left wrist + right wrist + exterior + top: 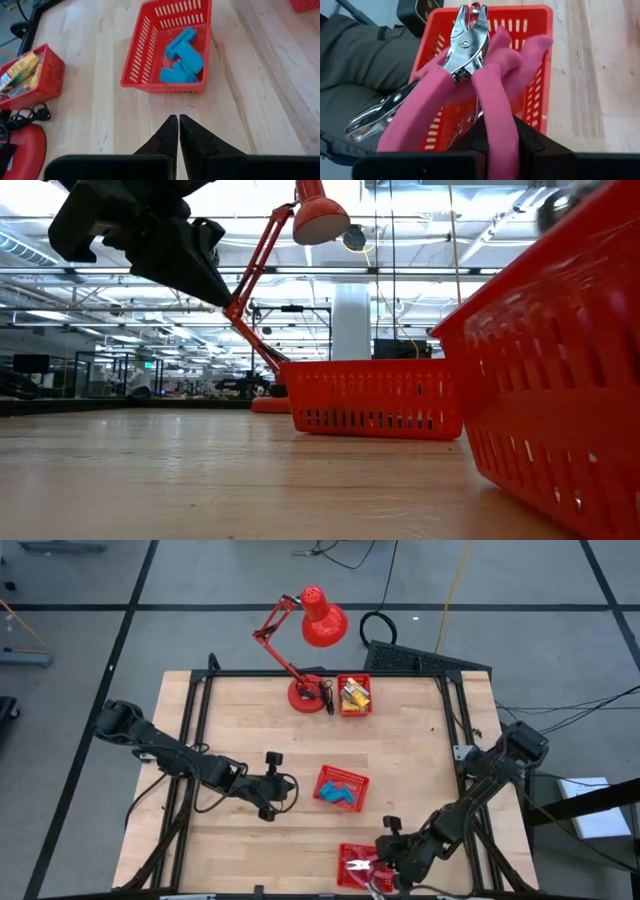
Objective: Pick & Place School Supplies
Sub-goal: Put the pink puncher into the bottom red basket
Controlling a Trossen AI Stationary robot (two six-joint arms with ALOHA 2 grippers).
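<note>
My right gripper (500,150) hovers over the near red basket (352,862) at the table's near edge and is shut on red-handled pliers (470,60). Their metal jaws (466,35) point away from the wrist. Another pair (380,112) lies in the same basket, its metal end over the rim. My left gripper (178,122) is shut and empty, above bare wood left of the middle basket (342,787). That basket holds light-blue blocks (182,57). The yellow pieces (352,693) lie in the far basket. My right gripper pinches one pink-red handle of the pliers (495,125) between its two fingers. The fingers lie along the handle. The pliers stick out forward from the hold, over the near basket's inside. Whether they rest on the other pair below, I cannot tell.
A red desk lamp (318,620) stands on its base (305,695) at the far edge, next to the far basket. Bare wood lies between the baskets and on the table's left half. A dark frame runs round the table edge (190,710).
</note>
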